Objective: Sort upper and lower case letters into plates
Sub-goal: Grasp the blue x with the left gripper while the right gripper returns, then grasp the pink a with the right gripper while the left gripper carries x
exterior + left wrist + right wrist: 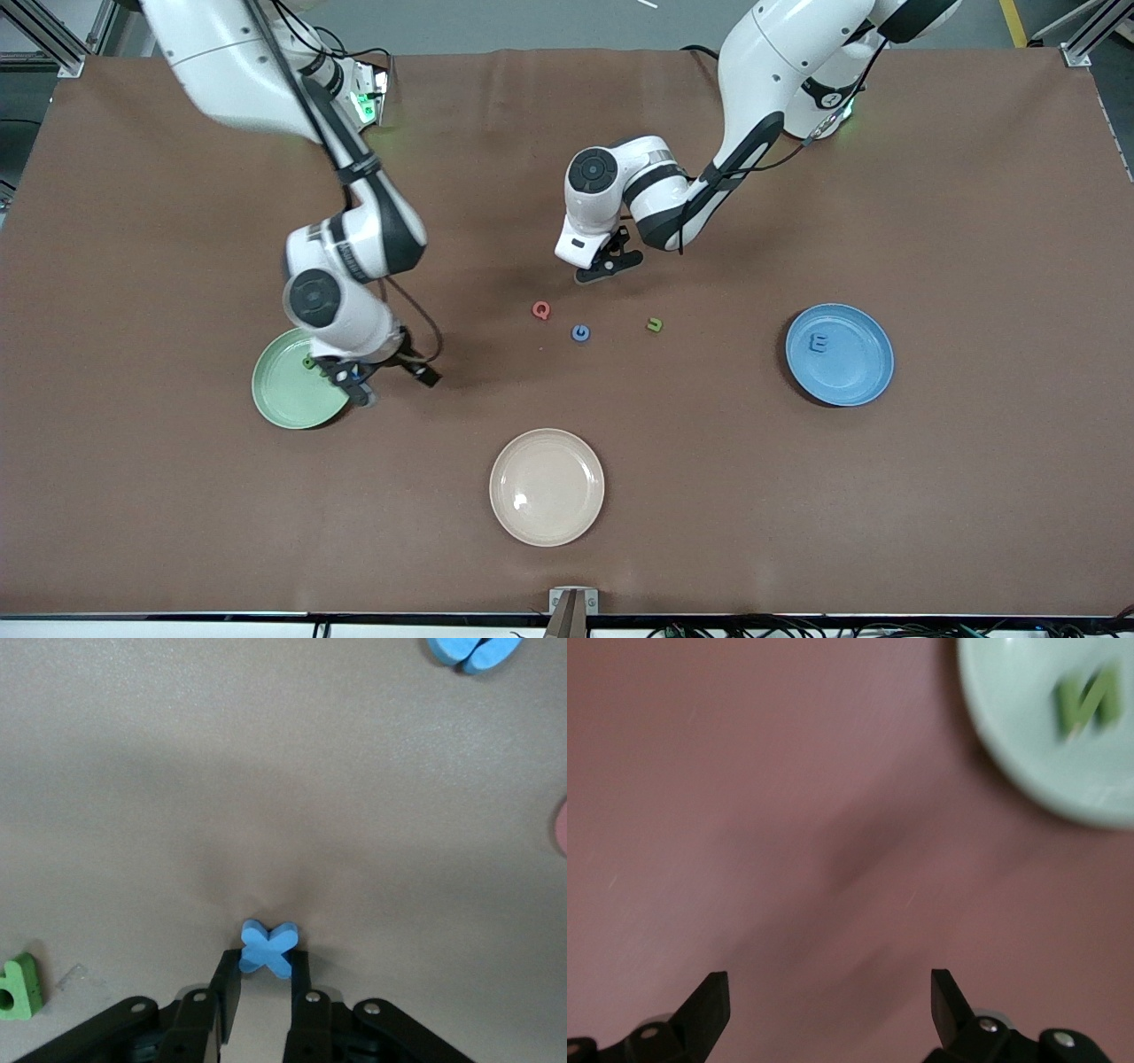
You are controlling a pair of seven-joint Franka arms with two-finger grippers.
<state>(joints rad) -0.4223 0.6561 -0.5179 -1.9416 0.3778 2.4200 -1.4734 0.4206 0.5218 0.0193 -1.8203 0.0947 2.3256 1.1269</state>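
Brown bench, both arms reaching in.

Three plates. Mint green plate toward the right arm's end of the bench, holding a green letter that reads like an N. Sky blue plate toward the left arm's end, with a blue E lying in it. Cream plate nearest the front camera, nothing seen in it; I take it as no part of the sort.

Right tool over the edge of the green plate, fingers wide apart, holding nothing. Looks like a drop just made.

Left tool down at bench level mid-table, fingers pressed together on a small blue X-shaped letter.

Loose letters on the bench between the two task plates: red Q, blue G, green U-like piece.

Step in hand, by my reading: left arm's pickup of the X. Next move calls for a straight lift clear of the bench, then a carry to whichever plate suits its case; the case is hard to judge. Right arm is free to fetch the Q or G.
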